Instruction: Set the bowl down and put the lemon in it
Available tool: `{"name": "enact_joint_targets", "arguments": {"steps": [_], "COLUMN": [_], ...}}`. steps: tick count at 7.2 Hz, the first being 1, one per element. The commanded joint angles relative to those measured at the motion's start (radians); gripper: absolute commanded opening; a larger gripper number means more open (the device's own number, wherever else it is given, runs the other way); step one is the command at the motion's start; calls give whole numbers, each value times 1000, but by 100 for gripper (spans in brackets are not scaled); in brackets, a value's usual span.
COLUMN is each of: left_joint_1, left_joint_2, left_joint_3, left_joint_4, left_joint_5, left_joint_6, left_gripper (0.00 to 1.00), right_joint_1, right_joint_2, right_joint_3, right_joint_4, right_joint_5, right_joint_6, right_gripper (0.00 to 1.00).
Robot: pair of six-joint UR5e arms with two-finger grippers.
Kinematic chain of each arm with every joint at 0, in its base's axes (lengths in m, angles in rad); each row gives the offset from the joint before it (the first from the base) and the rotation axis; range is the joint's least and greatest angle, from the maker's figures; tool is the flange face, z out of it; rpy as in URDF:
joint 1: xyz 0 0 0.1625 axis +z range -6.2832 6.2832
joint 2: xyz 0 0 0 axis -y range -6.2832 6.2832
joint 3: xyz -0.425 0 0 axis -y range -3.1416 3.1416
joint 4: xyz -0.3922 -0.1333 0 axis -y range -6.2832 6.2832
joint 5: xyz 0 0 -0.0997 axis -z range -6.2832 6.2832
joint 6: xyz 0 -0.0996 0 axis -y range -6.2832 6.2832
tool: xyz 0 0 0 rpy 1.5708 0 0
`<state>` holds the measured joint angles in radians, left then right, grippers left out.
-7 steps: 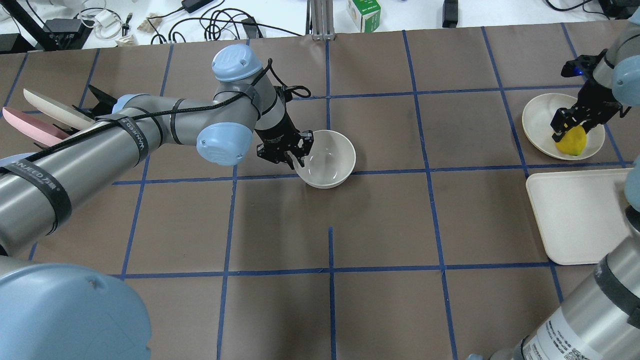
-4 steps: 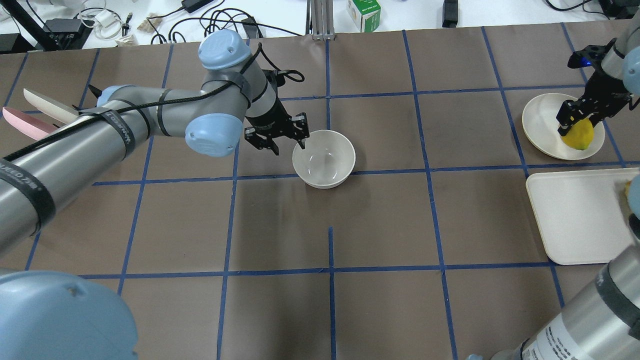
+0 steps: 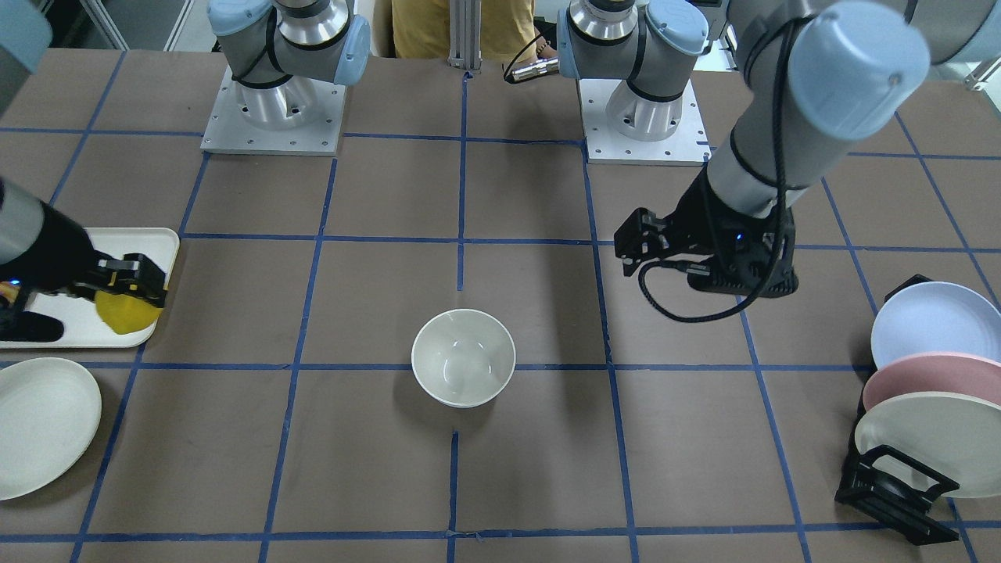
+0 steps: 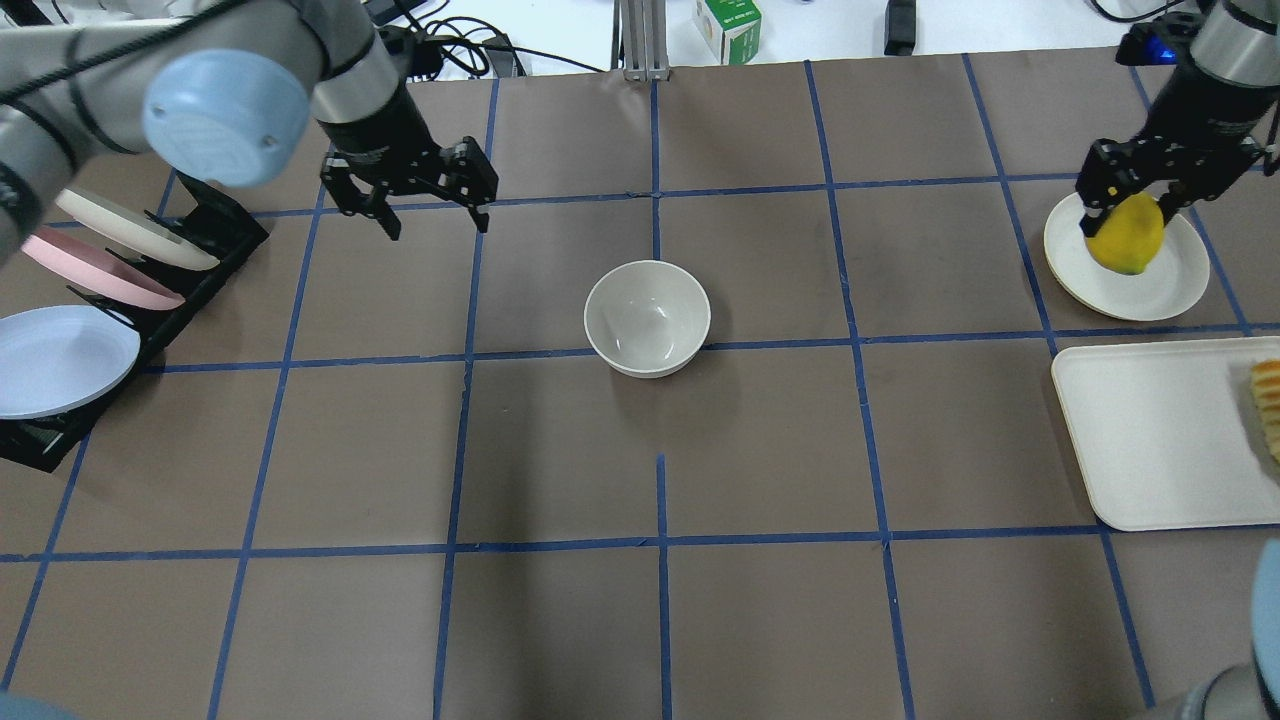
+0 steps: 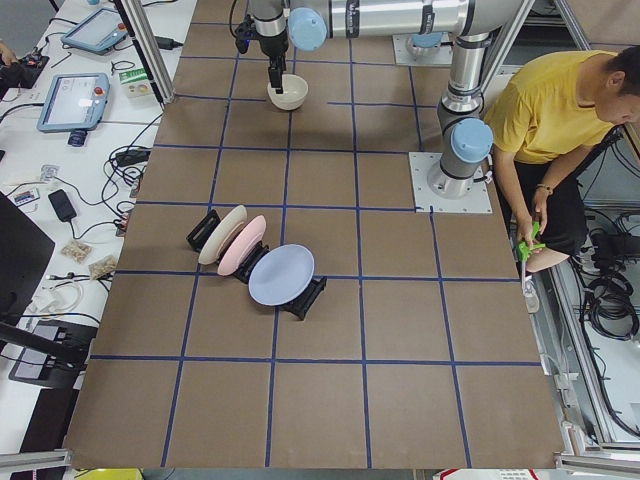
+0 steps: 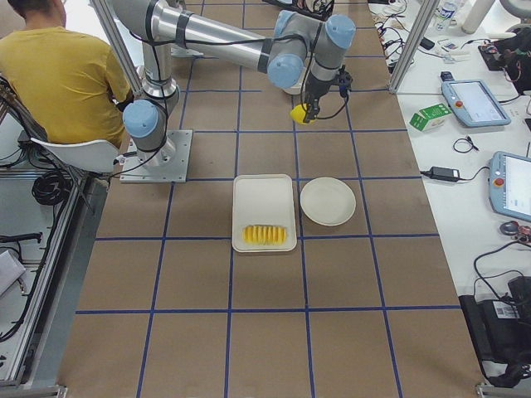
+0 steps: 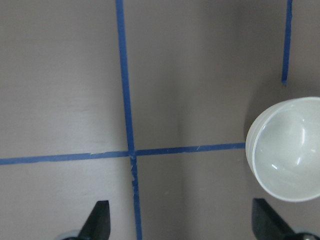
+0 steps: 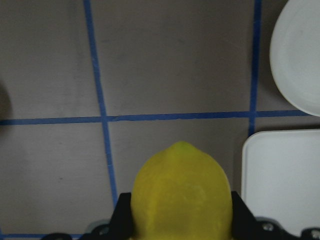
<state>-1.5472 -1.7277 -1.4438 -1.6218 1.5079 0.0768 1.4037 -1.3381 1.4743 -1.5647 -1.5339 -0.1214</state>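
Observation:
The off-white bowl point(image 4: 648, 318) stands upright and empty on the brown mat at mid-table; it also shows in the front view point(image 3: 463, 367) and the left wrist view point(image 7: 287, 150). My left gripper point(image 4: 437, 228) is open and empty, raised above the mat to the far left of the bowl. My right gripper point(image 4: 1128, 215) is shut on the yellow lemon point(image 4: 1125, 235) and holds it in the air to the left of the flat plate. The lemon fills the bottom of the right wrist view point(image 8: 181, 195) and shows in the front view point(image 3: 127, 313).
A flat cream plate point(image 4: 1150, 285) lies at the far right. A cream tray point(image 4: 1150, 430) sits in front of it, with a ridged yellow-brown bread roll at its right edge. A black rack point(image 4: 215, 230) with upright cream, pink and blue plates stands at the left edge.
My left gripper has let go of the bowl's rim, opened, and drawn back up and to the far left. My right gripper has lifted the lemon off the flat plate.

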Motion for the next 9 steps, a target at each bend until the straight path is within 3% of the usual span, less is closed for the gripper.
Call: {"name": "enact_joint_targets", "arguments": {"steps": [1,3,5,7,9], "left_joint_1": [4,1,1,-1,-1], "left_joint_2": [82,44,40,45,43], "left_joint_3": [-4,-3,-15,-44,-46], "left_joint_4": [-52,-41,-29,16,16], "left_joint_5": [8,66,58,66,66], "left_joint_6": [0,-8,-9,-5,-6], "left_gripper": [100,100,98,98,99], "right_joint_1": [266,398,451,488,492], "right_joint_2": [11,97,179,282,304], "right_joint_3": [-2,6,6,8,11], "right_joint_4": [-49,-176,-237,-383,-407], "right_joint_5": [64,109,156,159,158], "right_joint_6": [286,379,407,448,474], "right_gripper": [0,0,0,0,0]}}
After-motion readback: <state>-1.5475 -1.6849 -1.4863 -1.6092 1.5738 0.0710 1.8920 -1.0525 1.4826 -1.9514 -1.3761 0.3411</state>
